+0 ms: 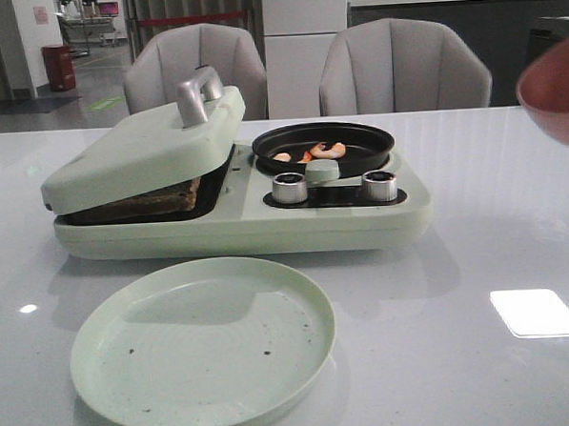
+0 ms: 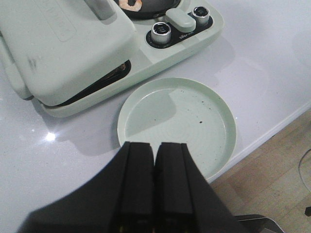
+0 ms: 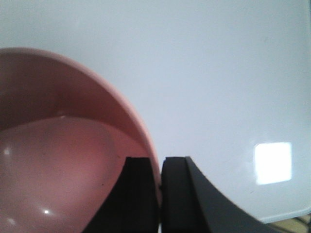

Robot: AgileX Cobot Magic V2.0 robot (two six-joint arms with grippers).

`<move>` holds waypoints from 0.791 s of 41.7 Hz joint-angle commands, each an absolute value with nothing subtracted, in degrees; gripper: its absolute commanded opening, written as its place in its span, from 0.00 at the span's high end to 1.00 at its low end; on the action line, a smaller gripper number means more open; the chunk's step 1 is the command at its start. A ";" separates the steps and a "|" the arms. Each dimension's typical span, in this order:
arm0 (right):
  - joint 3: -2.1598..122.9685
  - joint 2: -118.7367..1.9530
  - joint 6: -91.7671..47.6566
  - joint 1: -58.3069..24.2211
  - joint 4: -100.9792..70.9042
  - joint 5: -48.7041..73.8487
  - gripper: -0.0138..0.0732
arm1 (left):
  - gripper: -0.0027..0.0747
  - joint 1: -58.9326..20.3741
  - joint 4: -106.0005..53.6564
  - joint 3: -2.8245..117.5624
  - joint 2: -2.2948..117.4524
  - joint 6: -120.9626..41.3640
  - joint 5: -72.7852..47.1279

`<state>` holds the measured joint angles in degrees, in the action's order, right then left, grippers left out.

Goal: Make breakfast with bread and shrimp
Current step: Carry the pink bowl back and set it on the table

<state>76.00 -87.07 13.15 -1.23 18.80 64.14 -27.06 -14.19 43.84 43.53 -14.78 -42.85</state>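
1. The bread (image 1: 141,201) already lies inside the breakfast maker (image 1: 237,215), under its half-lowered lid (image 1: 148,149).
2. The shrimp (image 1: 321,152) sit in the small black pan (image 1: 323,146).
3. The right hand (image 3: 160,194) pinches the rim of an empty pink bowl (image 3: 58,160), held above the tabletop (image 1: 514,220).
4. The left hand (image 2: 154,194) is pressed together, holding nothing, above the green plate (image 2: 218,116).
5. I judge that serving onto the plate is left.
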 commanded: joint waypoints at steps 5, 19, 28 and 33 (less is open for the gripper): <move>65.94 -84.57 0.67 8.96 0.00 53.24 0.78 | 0.84 -27.51 -15.55 45.25 43.42 -14.49 -38.61; 57.61 -87.98 -1.06 10.25 -2.75 37.90 0.78 | 0.84 -27.51 -15.55 45.25 43.42 -14.49 -38.61; 57.61 -91.14 -1.06 10.25 -2.75 37.36 0.52 | 0.84 -27.51 -15.55 45.25 43.42 -14.49 -38.61; 57.61 -90.19 -1.06 10.25 -2.97 36.98 0.31 | 0.84 -27.51 -15.55 45.25 43.42 -14.49 -38.61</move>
<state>56.36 -93.34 -0.42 9.90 -2.64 39.02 -27.06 -14.28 43.84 43.53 -14.78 -42.85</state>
